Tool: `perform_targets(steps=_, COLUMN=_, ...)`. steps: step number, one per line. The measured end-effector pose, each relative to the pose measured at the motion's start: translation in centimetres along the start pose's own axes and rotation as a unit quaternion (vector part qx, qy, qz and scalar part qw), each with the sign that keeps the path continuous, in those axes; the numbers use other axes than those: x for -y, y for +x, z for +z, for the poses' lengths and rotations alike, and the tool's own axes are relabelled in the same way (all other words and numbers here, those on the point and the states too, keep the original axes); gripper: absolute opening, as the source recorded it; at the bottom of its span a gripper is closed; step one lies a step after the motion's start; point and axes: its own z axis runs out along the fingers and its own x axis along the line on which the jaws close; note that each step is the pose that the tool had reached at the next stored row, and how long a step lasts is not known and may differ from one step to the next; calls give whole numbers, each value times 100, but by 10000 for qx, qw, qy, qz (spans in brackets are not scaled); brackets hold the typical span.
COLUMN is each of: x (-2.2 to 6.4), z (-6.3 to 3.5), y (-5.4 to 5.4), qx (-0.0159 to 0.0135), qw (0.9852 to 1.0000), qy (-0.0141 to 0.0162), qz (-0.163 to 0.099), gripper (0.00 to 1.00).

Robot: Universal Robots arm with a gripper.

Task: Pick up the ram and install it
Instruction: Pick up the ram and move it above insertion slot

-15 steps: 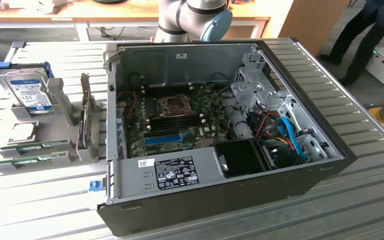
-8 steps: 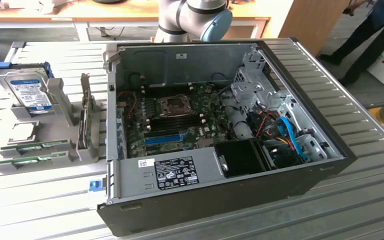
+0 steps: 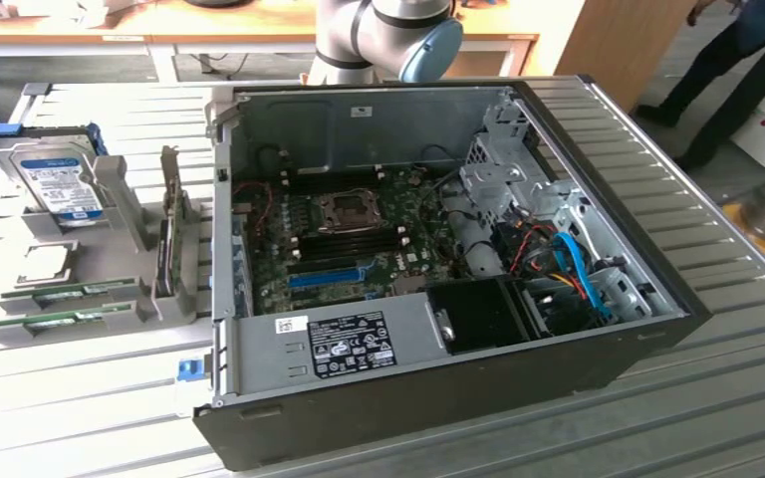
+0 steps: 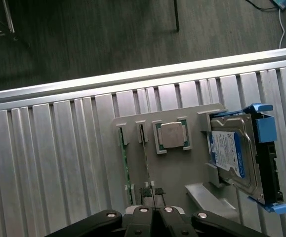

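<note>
**Gripper shut above the parts holder, ram in its slots**

The gripper (image 4: pixel 153 193) hangs over the grey parts holder (image 4: pixel 182 170) with its jaws pressed fully together. Nothing shows between them, so it has hold of nothing.

The ram is in the holder, on the ribbed metal tabletop (image 3: pixel 91 418) at the exterior view's left, outside the open computer case (image 3: pixel 422 403). It is 2 thin green sticks side by side in parallel slots: 1 ram stick (image 3: pixel 72 291) nearer the processor chip (image 3: pixel 44 261), and a 2nd ram stick (image 3: pixel 59 319) just beyond it at the holder's outer end. In the wrist view both stand on edge as narrow lines, and the outer stick (image 4: pixel 124 168) shows its green most clearly. The closed fingertips line up with the end of the stick nearer the chip. Whether they touch it cannot be told.

A silver hard drive (image 4: pixel 229 158) with a blue-white label sits in a blue frame at the holder's other end, past the chip.

Inside the case the motherboard (image 3: pixel 356 239) is exposed, with a bright blue slot strip (image 3: pixel 324 279) across it. The robot arm (image 3: pixel 370 35) rises behind the case. A person (image 3: pixel 721 60) stands at the exterior view's far right.
</note>
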Motion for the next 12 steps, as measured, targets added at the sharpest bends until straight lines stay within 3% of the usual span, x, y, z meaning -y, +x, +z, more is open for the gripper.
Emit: perform_targets(steps=12, x=0, z=2, y=0, qx=-7, qw=9998, qy=-1, qz=-177, gripper=11)
